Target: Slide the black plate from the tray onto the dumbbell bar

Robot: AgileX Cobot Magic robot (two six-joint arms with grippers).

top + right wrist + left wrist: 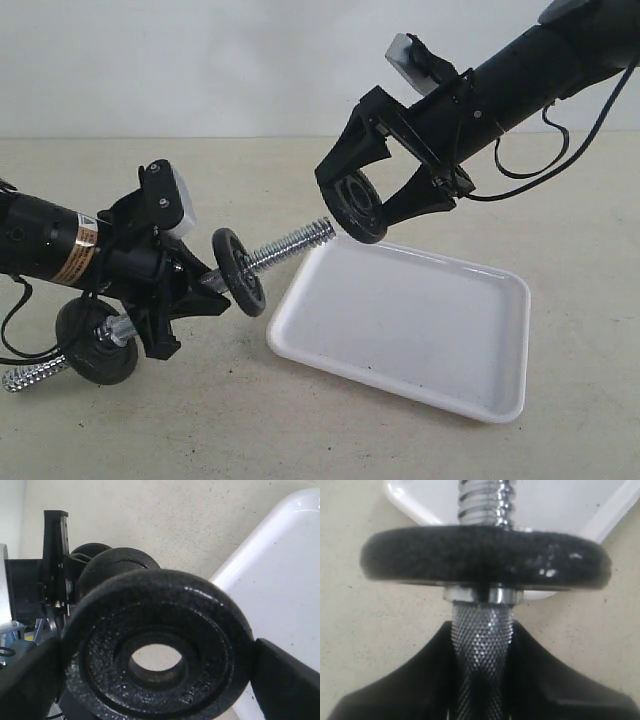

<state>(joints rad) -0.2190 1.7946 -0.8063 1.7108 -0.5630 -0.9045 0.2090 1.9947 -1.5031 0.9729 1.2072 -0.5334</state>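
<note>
My right gripper [372,207] is shut on a black plate [358,205], held in the air just beyond the threaded tip of the dumbbell bar [292,245]. Through the plate's [157,655] centre hole I see bare table, with a finger [285,677] against its rim. My left gripper [190,290] is shut on the bar's knurled middle [481,640]. A second black disc [238,271] sits on the bar next to that gripper and fills the left wrist view [485,557]. A third disc [97,341] is on the bar's other end. The white tray [405,325] lies below.
The tray's corner [405,495] shows beyond the left gripper, and its rim [260,555] runs beside the held plate. A cable [540,170] hangs from the right arm. The table is beige.
</note>
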